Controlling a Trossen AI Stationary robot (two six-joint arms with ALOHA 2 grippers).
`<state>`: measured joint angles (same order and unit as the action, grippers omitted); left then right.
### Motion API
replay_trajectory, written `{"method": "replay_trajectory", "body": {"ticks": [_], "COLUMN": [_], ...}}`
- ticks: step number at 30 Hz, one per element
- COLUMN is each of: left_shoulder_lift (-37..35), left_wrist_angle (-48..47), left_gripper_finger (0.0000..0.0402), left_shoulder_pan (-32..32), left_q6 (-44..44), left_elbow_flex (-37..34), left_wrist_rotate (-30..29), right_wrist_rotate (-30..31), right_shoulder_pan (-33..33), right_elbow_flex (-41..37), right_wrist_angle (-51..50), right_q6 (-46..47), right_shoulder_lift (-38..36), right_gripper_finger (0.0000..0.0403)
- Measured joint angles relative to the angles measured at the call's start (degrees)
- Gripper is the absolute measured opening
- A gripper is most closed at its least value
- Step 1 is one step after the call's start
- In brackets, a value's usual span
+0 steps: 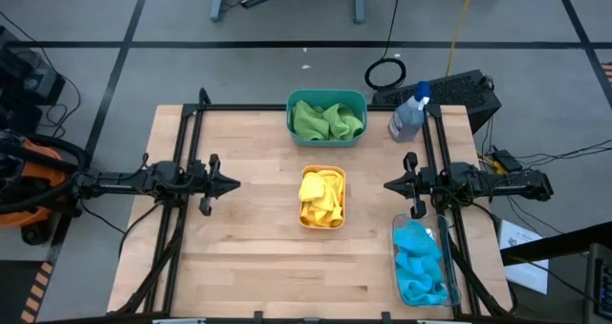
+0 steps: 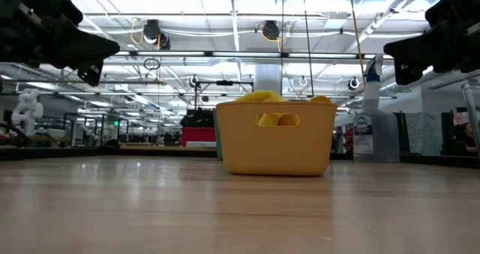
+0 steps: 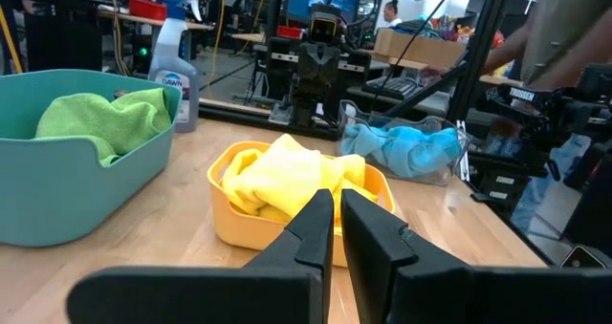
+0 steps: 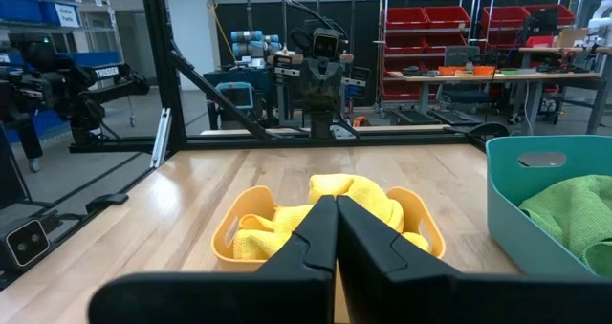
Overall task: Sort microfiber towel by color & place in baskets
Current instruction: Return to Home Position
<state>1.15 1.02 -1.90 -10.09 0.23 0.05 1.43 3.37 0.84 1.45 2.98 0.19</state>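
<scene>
We're parking left gripper [image 1: 229, 183] & right gripper [image 1: 390, 184] closed, empty, flanking orange basket [image 2: 274, 149] mid-table; heaped yellow towels [image 1: 321, 198] risk spilling out.

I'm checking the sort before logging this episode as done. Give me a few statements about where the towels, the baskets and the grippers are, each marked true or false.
1. The green towels lie in the teal basket. True.
2. The yellow towels lie in the clear basket. False: they fill the orange basket; the clear basket holds blue towels.
3. The spray bottle stands inside the teal basket. False: it stands on the table beside it.
4. The left gripper and the right gripper hold nothing. True.
</scene>
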Motion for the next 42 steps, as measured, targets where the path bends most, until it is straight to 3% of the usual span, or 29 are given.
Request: {"method": "replay_trajectory", "body": {"ticks": [42], "left_shoulder_lift": [0.0], "left_wrist_angle": [-0.01], "left_gripper_finger": [0.0032], "left_shoulder_pan": [-0.01], "left_q6": [0.0], "left_elbow_flex": [0.02], "left_wrist_rotate": [0.33], "right_wrist_rotate": [0.0], "right_shoulder_pan": [0.0], "right_elbow_flex": [0.0], "right_wrist_angle": [-0.02], "right_q6": [0.0], "right_shoulder_lift": [-0.02], "right_gripper_finger": [0.0]}}
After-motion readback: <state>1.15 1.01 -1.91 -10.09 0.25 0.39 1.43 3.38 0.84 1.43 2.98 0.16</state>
